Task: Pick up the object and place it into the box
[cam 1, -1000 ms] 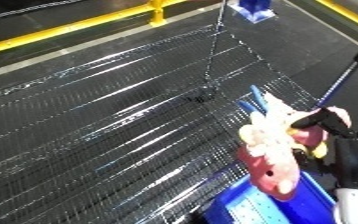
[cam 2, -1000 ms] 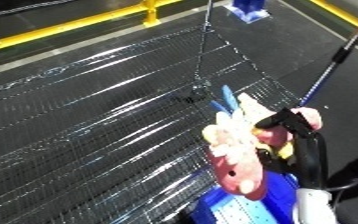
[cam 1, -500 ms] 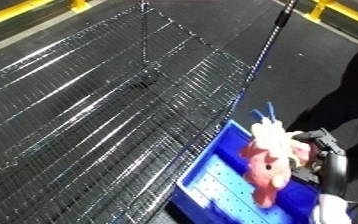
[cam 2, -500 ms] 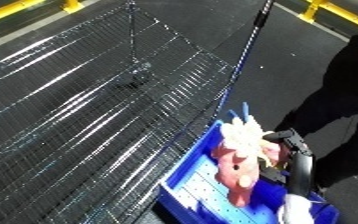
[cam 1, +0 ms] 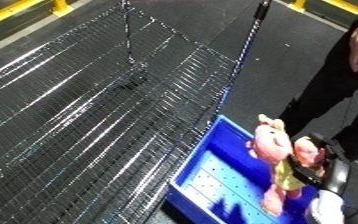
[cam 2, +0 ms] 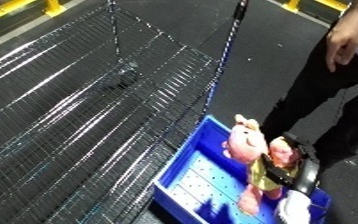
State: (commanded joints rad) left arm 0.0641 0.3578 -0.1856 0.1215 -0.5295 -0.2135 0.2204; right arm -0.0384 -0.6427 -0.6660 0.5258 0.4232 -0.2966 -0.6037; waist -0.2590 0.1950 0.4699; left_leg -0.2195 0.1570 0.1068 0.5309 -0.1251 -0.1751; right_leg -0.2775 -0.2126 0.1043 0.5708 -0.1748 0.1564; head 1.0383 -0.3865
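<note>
One pink plush toy [cam 1: 271,145], pinched in the right hand [cam 1: 310,155], had moved from beside the wire rack [cam 1: 95,115] to over the blue bin [cam 1: 213,172]; release remained.

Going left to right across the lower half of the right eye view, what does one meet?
Wire mesh shelf → blue bin → pink plush toy, held over the bin → right hand curled round the toy.

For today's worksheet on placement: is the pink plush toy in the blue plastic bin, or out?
Out: the pink plush toy hangs above the blue plastic bin, held by the right hand.
</note>
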